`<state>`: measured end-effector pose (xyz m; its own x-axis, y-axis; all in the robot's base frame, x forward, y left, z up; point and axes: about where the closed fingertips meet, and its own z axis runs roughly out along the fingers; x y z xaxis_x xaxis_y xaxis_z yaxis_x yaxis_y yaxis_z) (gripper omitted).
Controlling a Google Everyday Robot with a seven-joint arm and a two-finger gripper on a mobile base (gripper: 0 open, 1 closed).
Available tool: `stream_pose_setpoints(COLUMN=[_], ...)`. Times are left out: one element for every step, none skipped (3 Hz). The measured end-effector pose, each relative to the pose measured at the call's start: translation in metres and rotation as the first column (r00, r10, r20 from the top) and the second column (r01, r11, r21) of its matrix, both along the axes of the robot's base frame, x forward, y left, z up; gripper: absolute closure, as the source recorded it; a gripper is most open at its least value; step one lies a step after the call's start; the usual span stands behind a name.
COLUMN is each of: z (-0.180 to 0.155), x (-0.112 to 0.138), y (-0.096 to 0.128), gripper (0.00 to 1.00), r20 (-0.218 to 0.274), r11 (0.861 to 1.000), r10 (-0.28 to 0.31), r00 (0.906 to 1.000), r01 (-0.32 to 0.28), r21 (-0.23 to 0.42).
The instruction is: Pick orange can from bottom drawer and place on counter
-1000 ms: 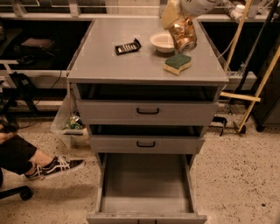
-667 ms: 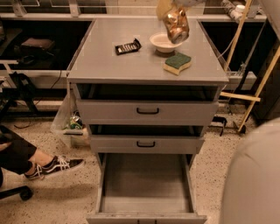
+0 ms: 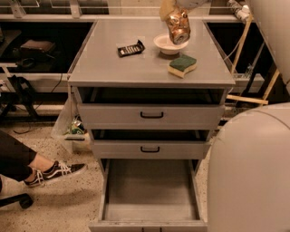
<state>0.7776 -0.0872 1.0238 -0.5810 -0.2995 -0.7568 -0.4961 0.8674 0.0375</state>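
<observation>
The dented orange can hangs in the air over the back of the counter, just above a white bowl. My gripper comes down from the top edge of the camera view and is shut on the can's upper end; most of the gripper is cut off by the frame. The bottom drawer is pulled fully out and its flat grey floor is bare.
A green-and-yellow sponge and a black flat object lie on the counter. The two upper drawers stand slightly out. My arm's pale housing fills the lower right. A person's leg and shoe are at left.
The can, held in the gripper, has shifted left and a little up, from over the sponge's side to over the bowl. My arm's housing has swung into the lower right.
</observation>
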Motion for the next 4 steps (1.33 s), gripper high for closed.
stream_pose_setpoints(z=[-0.066, -0.146, -0.165, -0.165], x=[0.01, 0.025, 0.03, 0.03], y=[0.044, 0.089, 0.092, 0.092], gripper=[1.0, 1.0, 1.0, 0.81], r20=[-0.098, -0.229, -0.258, -0.258], r11=[0.995, 0.983, 0.983, 0.983], r10=[0.1, 0.182, 0.184, 0.184], r00=[0.9902, 0.9564, 0.9486, 0.9485], r01=[-0.097, -0.172, -0.173, -0.173], r21=[0.03, 0.061, 0.063, 0.063])
